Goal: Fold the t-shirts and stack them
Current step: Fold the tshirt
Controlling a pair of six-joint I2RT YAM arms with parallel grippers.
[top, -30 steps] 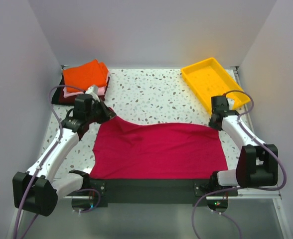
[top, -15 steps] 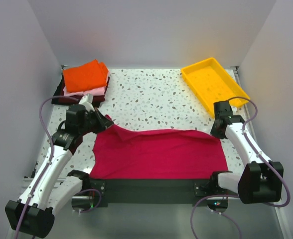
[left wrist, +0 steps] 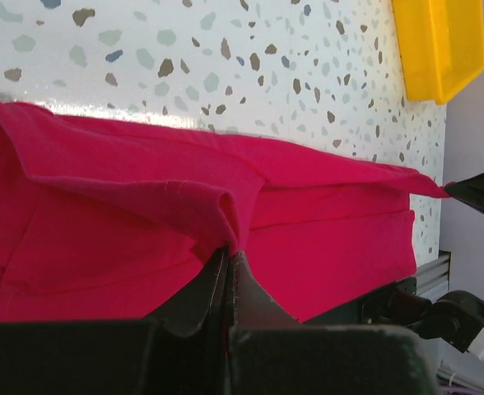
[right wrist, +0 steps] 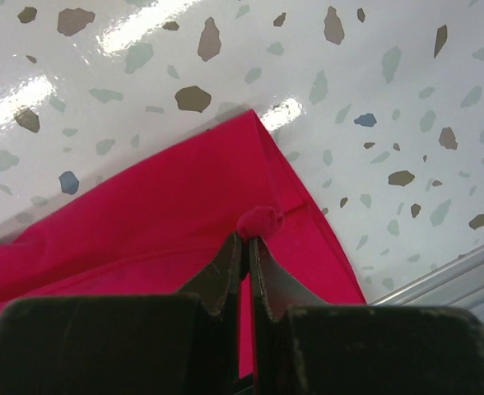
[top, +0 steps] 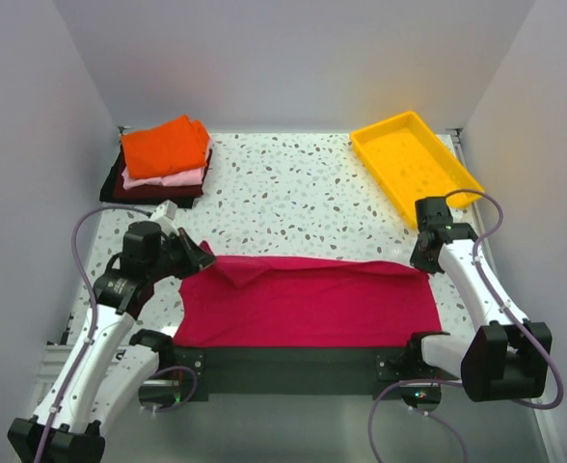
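A crimson-magenta t-shirt (top: 308, 304) lies spread along the near edge of the table, its far edge lifted and drawn toward the front. My left gripper (top: 199, 258) is shut on its far left corner; the cloth (left wrist: 143, 214) bunches at the tips (left wrist: 228, 249). My right gripper (top: 420, 263) is shut on the far right corner, a small wad of cloth (right wrist: 260, 220) pinched between the fingers. A folded stack sits at the back left: orange t-shirt (top: 166, 145) on top, pale pink (top: 182, 177) under it, dark maroon (top: 153, 191) at the bottom.
A yellow plastic tray (top: 414, 159) stands at the back right and also shows in the left wrist view (left wrist: 439, 41). The speckled white tabletop (top: 303, 203) lies between stack and tray. A black bar (top: 293, 367) runs along the near edge. Walls close in on three sides.
Both grippers have moved toward the near edge, carrying the shirt's far edge with them. The shirt's visible depth has shrunk as its back part folds forward.
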